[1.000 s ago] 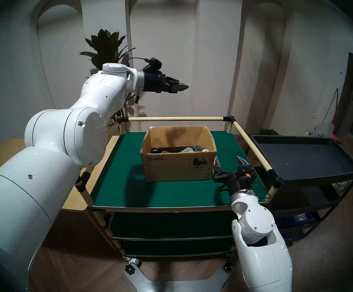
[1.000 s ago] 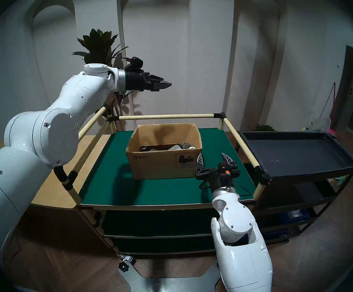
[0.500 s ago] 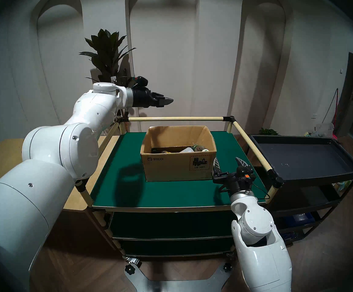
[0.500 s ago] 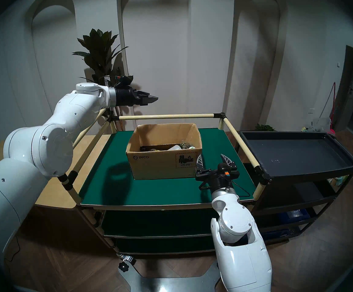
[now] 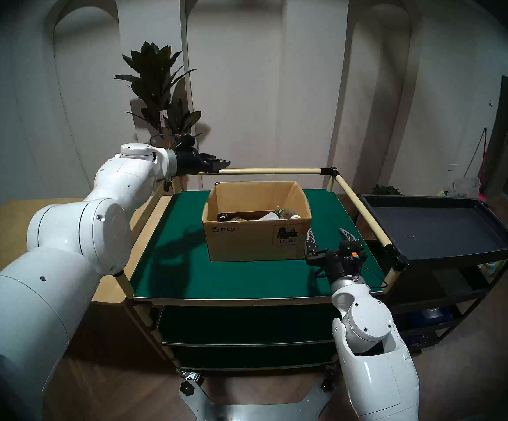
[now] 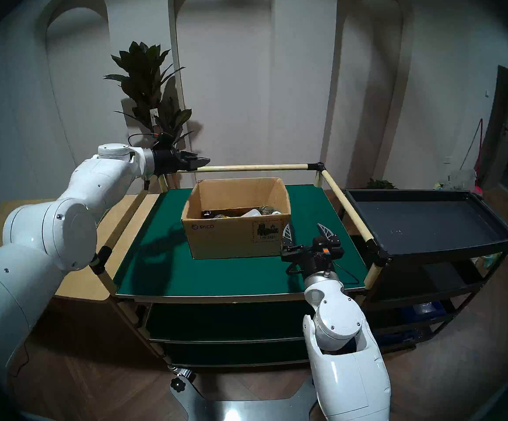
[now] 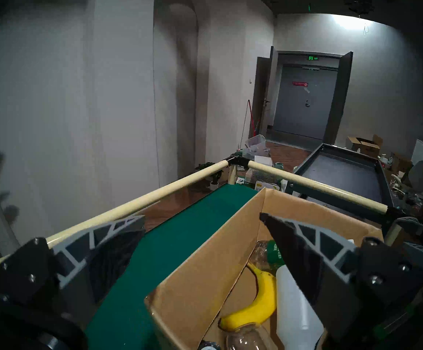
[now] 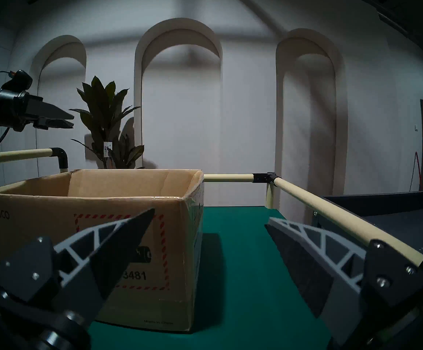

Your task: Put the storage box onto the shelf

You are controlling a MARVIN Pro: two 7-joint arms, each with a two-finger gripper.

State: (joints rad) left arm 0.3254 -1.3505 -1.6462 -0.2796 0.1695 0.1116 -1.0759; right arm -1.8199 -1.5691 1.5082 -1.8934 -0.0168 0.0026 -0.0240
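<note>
On the top green board of the shelf (image 5: 246,277), inside its cream rails: storage box (image 5: 255,241), open-topped brown cardboard, upright, printed "PICO" on the near face beside a red-hatched battery label reading "UN 3481"; "Made in China" small at the lower corner. Contents: banana (image 7: 253,309), white bottle (image 7: 294,311), clear bottles. Left gripper (image 5: 221,163) above the far-left rail corner, fingers spread, empty. Right gripper (image 5: 328,238) beside the box's right near corner, fingers spread, holding nothing.
</note>
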